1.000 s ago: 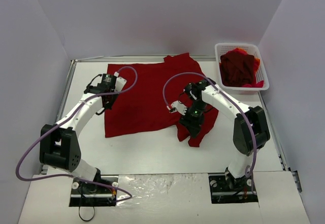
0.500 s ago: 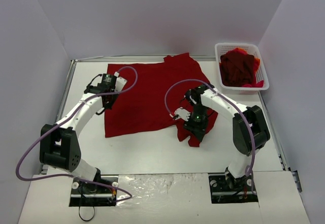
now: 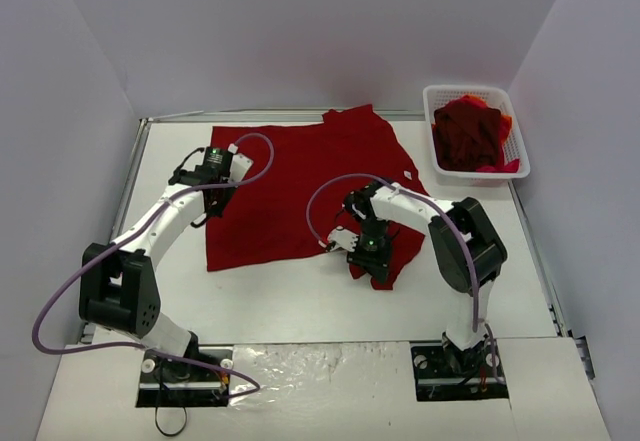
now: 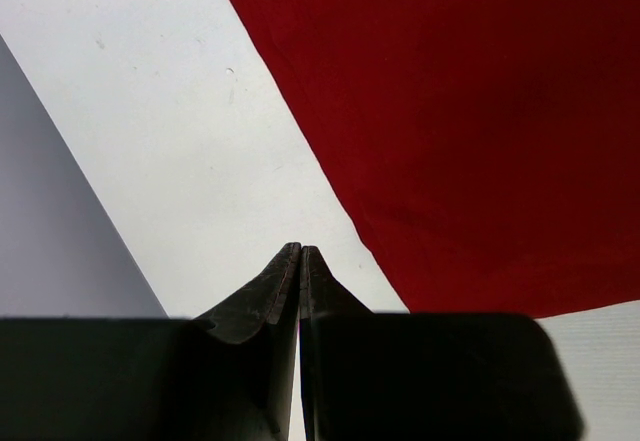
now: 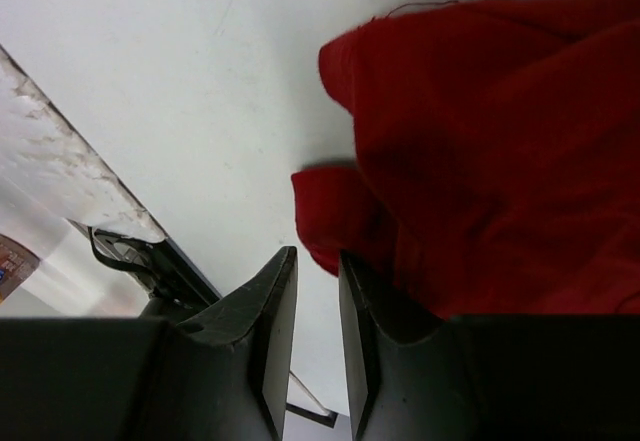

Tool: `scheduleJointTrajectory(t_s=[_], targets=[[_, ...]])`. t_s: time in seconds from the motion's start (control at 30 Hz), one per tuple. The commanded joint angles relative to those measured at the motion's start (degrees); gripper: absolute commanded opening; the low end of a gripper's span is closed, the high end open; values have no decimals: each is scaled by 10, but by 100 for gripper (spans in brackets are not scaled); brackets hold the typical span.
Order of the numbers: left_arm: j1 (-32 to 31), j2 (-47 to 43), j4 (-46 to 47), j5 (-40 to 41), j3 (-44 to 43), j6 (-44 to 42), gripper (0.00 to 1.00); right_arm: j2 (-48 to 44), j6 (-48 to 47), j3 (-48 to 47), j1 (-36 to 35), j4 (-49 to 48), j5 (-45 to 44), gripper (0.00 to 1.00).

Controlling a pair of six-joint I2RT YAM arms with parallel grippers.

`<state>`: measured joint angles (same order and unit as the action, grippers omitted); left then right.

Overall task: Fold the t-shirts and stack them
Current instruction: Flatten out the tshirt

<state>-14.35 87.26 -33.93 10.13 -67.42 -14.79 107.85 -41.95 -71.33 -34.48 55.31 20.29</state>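
A dark red t-shirt [image 3: 285, 186] lies spread flat on the white table, its bunched sleeve at the near right. My left gripper [image 3: 200, 216] is shut with nothing in it. It hovers over bare table just off the shirt's left edge [image 4: 470, 111], its fingertips [image 4: 300, 249] pressed together. My right gripper [image 3: 375, 266] hangs low over the bunched sleeve [image 5: 500, 141]. Its jaws are open by a narrow gap [image 5: 315, 253] with only white table showing between them. A fold of red cloth lies just ahead of the right finger.
A white mesh basket [image 3: 470, 88] stands at the far right corner, holding more dark red and red-orange t-shirts [image 3: 468, 133]. White walls close in the table on three sides. The arm bases sit at the near edge.
My right gripper has moved left and nearer along the sleeve, and its jaws have narrowed. The left arm has not moved.
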Motion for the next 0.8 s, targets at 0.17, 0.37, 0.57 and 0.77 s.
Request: scheduleJointTrajectory(t_s=[0.17, 0.37, 0.57, 0.77], targets=[[-2, -19, 5, 10, 8, -9, 2, 25, 22, 40, 1, -40, -42, 12], [-3, -22, 11, 8, 11, -9, 2, 30, 31, 66, 13, -64, -54, 1], [-9, -23, 11, 12, 11, -12, 2, 10, 36, 85, 36, -64, -82, 0], [-14, -16, 11, 15, 9, -12, 2, -17, 29, 110, 69, -58, -111, 0]])
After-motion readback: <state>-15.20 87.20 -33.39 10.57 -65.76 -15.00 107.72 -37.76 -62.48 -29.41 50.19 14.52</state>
